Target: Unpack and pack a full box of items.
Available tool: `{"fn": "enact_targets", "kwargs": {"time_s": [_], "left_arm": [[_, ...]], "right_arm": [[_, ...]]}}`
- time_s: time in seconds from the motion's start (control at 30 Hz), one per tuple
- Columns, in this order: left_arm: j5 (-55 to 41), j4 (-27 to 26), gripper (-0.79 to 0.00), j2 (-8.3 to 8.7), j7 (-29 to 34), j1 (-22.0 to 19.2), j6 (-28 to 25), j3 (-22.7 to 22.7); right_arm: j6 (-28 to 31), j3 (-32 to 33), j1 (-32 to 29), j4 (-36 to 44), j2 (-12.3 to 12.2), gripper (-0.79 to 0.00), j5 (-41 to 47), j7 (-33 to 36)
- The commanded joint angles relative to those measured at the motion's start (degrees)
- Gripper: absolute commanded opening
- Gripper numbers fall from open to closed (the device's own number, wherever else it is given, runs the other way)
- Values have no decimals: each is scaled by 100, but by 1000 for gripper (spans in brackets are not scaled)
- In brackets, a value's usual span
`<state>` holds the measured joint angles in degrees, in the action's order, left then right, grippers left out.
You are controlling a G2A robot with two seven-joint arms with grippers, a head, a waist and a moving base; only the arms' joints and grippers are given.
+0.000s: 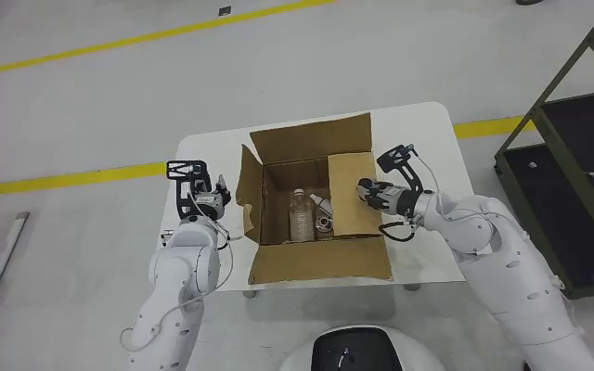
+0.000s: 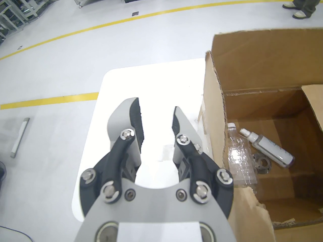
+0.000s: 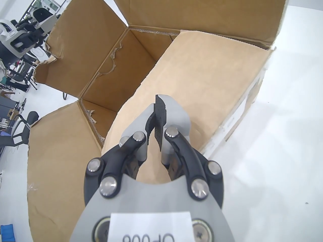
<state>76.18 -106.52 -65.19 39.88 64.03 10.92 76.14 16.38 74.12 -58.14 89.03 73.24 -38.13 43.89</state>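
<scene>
An open cardboard box [image 1: 320,262] stands in the middle of the white table [image 1: 418,130]. On its floor lie a clear plastic bottle [image 1: 299,215] [image 2: 238,157], a white spray bottle [image 1: 320,201] [image 2: 271,148] and a dark metal ring part [image 1: 325,223] [image 2: 262,163]. My left gripper [image 1: 209,197] [image 2: 156,104] hovers open over bare table just outside the box's left wall, holding nothing. My right gripper [image 1: 364,193] [image 3: 158,101] is shut, its pads together, right above the right flap [image 3: 207,76], which is folded inward over part of the box.
The other box flaps [image 1: 311,139] stand up or splay outward, and the left one has a torn edge [image 3: 48,60]. A dark shelving cart [image 1: 557,158] stands off the table's right side. Bare table lies to the left and right of the box.
</scene>
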Motion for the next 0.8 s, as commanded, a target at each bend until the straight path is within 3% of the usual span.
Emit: {"fn": "enact_targets", "kwargs": {"time_s": [0.0, 0.37, 0.57, 0.77], "left_arm": [[8, -34, -785, 6, 66, 19, -340, -44], [-42, -33, -785, 61, -407, 201, -2263, -220], [-20, -17, -785, 68, -618, 303, -2776, -367], [45, 65, -785, 64, -705, 299, -3094, -521]], "right_arm": [[-15, -11, -8, 20, -7, -785, 6, -3], [-353, 52, -47, 182, -51, -785, 54, -115], [-875, 266, -91, 313, -78, -785, 104, -296], [-814, 48, 83, 158, -95, -785, 47, 227]]}}
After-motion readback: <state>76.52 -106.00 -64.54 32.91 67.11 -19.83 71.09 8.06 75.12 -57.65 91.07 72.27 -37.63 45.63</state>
